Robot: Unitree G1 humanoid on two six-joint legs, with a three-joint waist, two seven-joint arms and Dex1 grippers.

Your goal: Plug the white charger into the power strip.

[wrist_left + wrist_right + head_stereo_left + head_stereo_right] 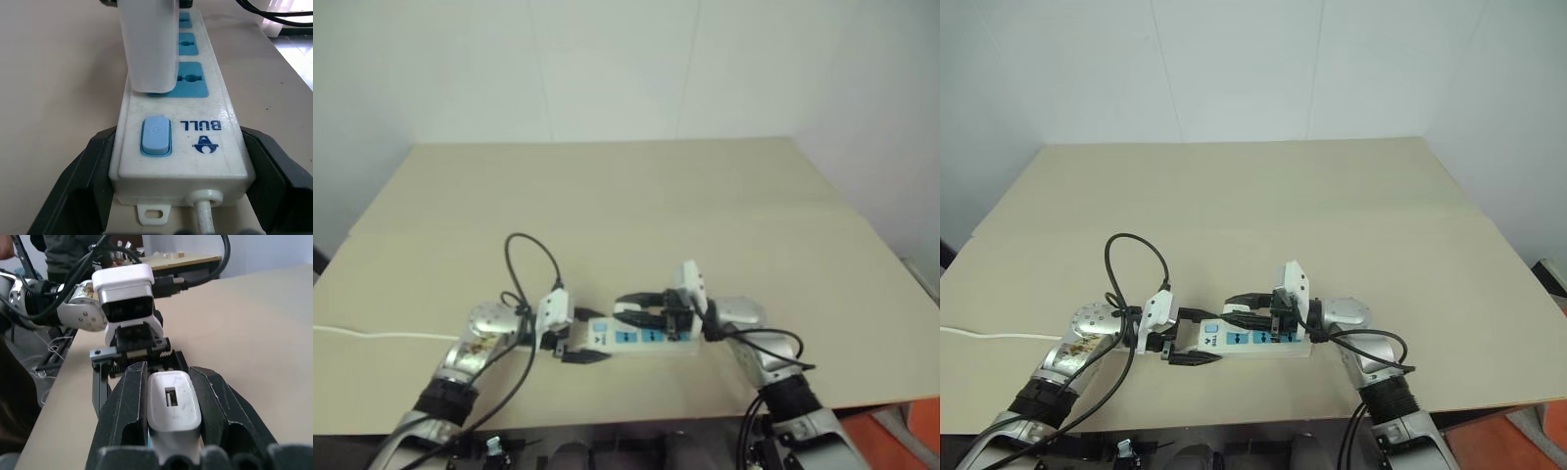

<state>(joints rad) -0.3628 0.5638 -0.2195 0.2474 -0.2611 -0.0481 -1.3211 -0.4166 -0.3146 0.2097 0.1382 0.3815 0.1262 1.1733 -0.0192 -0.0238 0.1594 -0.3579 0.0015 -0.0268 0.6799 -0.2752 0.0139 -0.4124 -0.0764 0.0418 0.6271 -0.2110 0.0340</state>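
The power strip [651, 345] lies near the table's front edge, a white bar with blue socket faces and a blue switch [156, 135]. My left gripper [592, 336] holds its switch end, one black finger [83, 181] pressed to each long side. The white charger [173, 404] is clamped between the fingers of my right gripper [628, 309], which reaches in from the right, just above the strip. In the left wrist view the charger [149, 44] stands upright with its lower end on the socket face nearest the switch. Its prongs are hidden.
The strip's white cord [372, 335] trails left across the tan table [636, 196]. Black cable loops [530, 257] rise from my left wrist. The table's front edge runs just below both arms; a white wall stands behind the far edge.
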